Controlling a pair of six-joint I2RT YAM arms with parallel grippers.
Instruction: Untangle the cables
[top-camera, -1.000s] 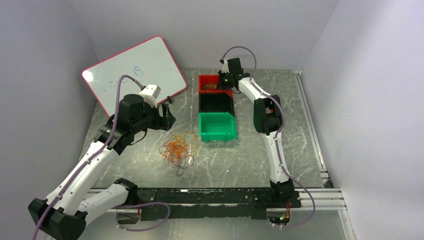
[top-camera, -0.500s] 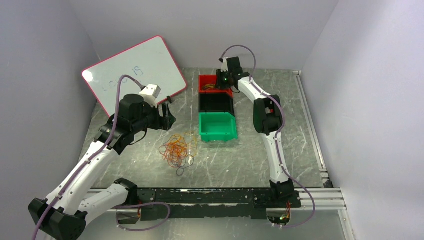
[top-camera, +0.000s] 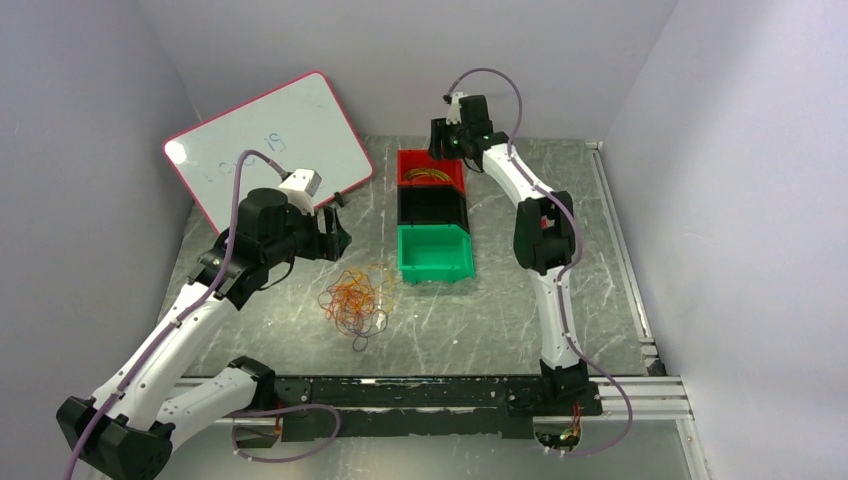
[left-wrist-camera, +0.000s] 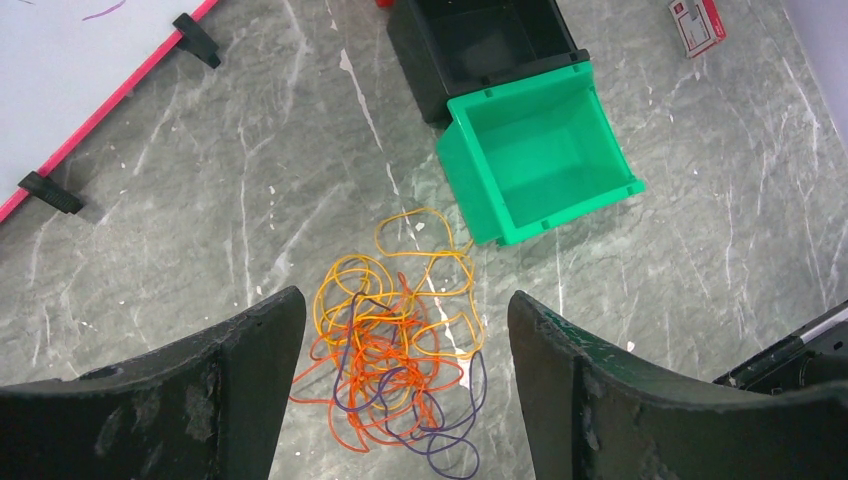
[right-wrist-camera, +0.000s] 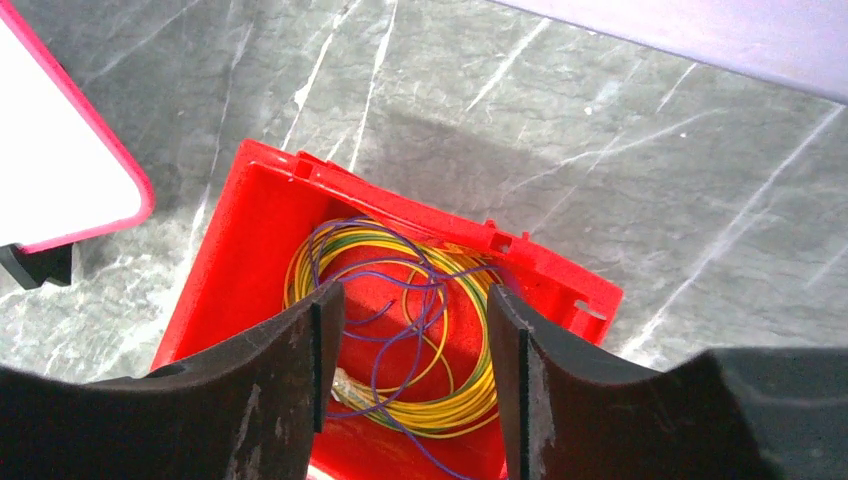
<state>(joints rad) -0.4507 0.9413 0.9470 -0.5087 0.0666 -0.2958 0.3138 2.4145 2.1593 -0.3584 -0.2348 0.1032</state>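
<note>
Grey marbled table (top-camera: 480, 320), pale walls on three sides. Nearest the arm bases, left of centre: tangle (top-camera: 355, 300) of thin orange, yellow and purple loops, flat on the table. Left gripper (top-camera: 337, 238) hovering off the tangle's far-left side. From its wrist camera, jaws spread wide, one either side of the loops below, clear of them, nothing held.

Just beyond the tangle, to its right: three bins in a row running away from the arms, wall to wall. Green bin (top-camera: 433, 252) nearest, its near corner just beside the outermost yellow loop. Black bin (top-camera: 432, 205) in the middle. Red bin (top-camera: 405, 165) farthest.

Inside the red bin: coil (right-wrist-camera: 400, 350) of yellow, green and purple wire, loose on the bin floor. Right gripper (top-camera: 440, 138) above the red bin's far edge, looking down. Jaws parted, coil visible below through the gap, not pinched.

Far left: whiteboard (top-camera: 270, 140), pink rim, propped up on black feet, faint writing on it, unreadable.
</note>
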